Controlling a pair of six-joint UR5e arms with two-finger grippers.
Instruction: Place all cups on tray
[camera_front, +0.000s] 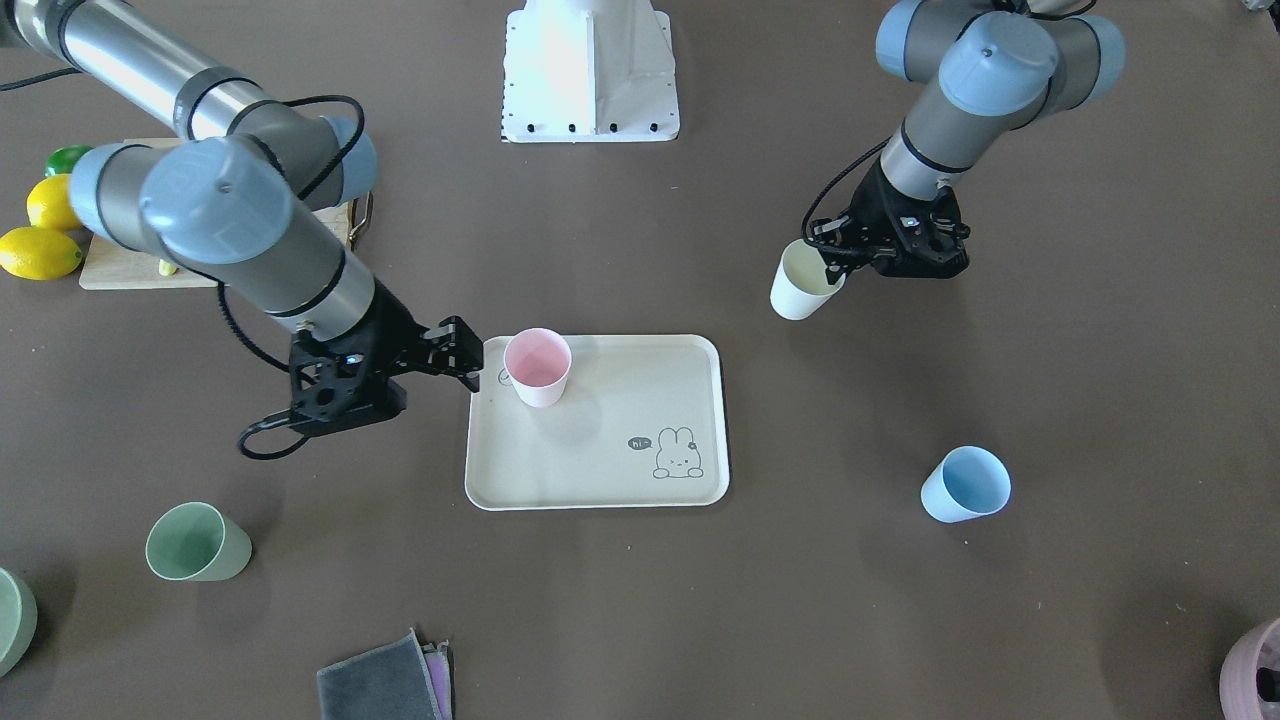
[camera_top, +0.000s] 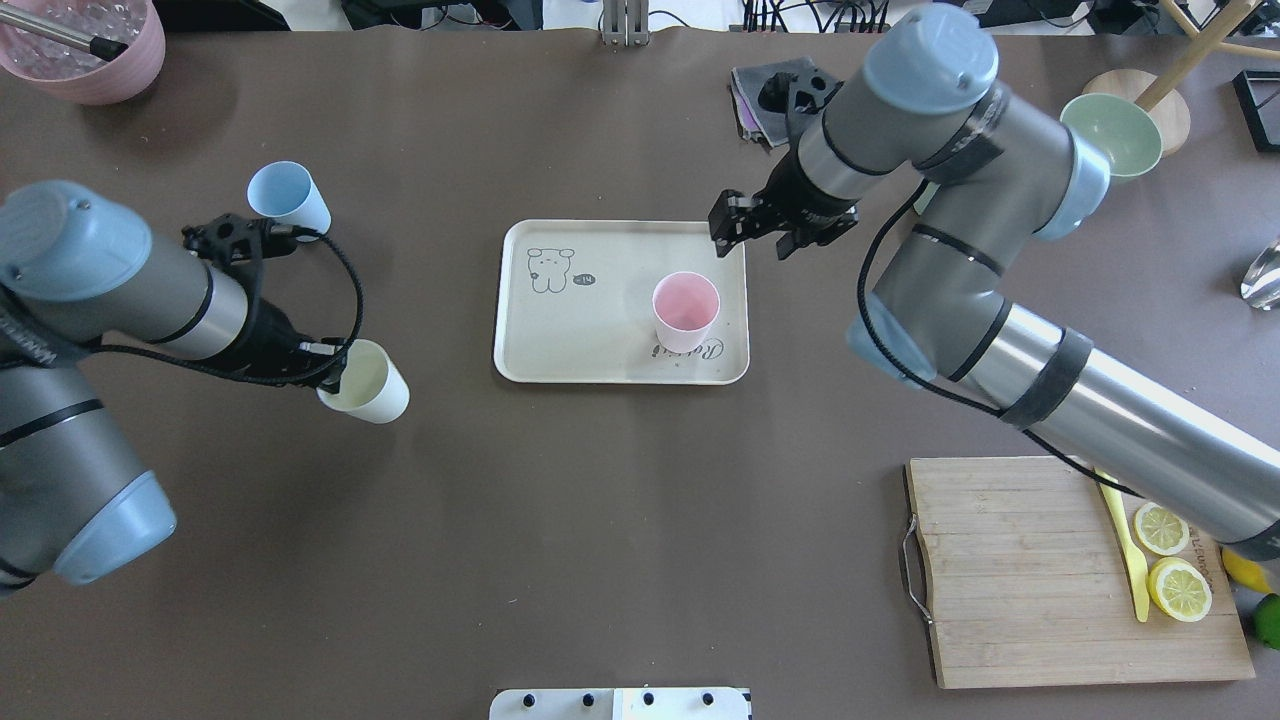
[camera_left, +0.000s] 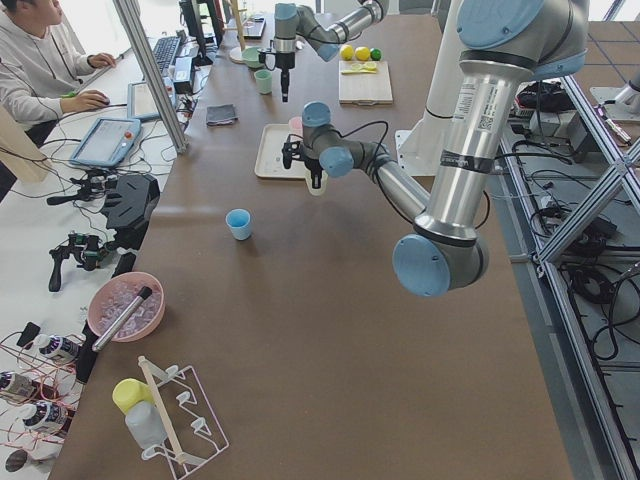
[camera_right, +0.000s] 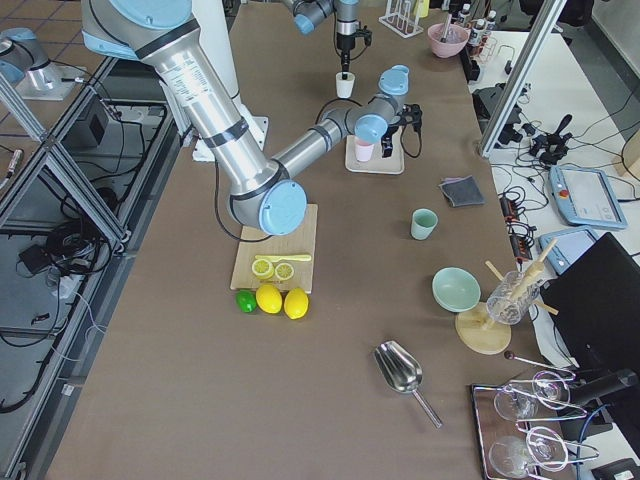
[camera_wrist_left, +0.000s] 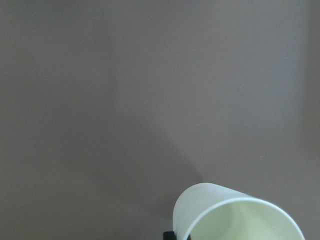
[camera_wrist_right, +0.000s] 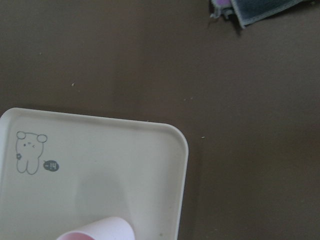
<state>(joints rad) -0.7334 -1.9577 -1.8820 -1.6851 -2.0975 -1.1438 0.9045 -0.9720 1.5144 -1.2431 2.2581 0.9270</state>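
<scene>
The left gripper's (camera_front: 832, 268) jaws are closed on the rim of the cream-white cup (camera_front: 800, 287), one finger inside the mouth and the other outside. The cup hangs below the gripper over bare table, well to the left of the tray (camera_front: 600, 470). I cannot tell whether its base touches the table.

The right gripper's (camera_front: 468, 356) jaws stand apart and hold nothing. It is over the tray's edge, just beside the pastel pink cup (camera_front: 538, 368) and not touching it. The pink cup stands upright on the tray near the corner with the script print, diagonally opposite the bunny drawing.

The light blue cup (camera_front: 965, 485) stands on the table on the left arm's side, beyond the cream-white cup. The sage green cup (camera_front: 197, 542) stands on the table on the right arm's side, well apart from the tray.

Farther out are a bamboo cutting board (camera_top: 1020, 570) with lemon slices (camera_top: 1170, 560), whole lemons (camera_front: 40, 252), folded cloths (camera_front: 385, 682), a green bowl (camera_top: 1110, 135) and a mauve-pink pot (camera_top: 85, 50).
</scene>
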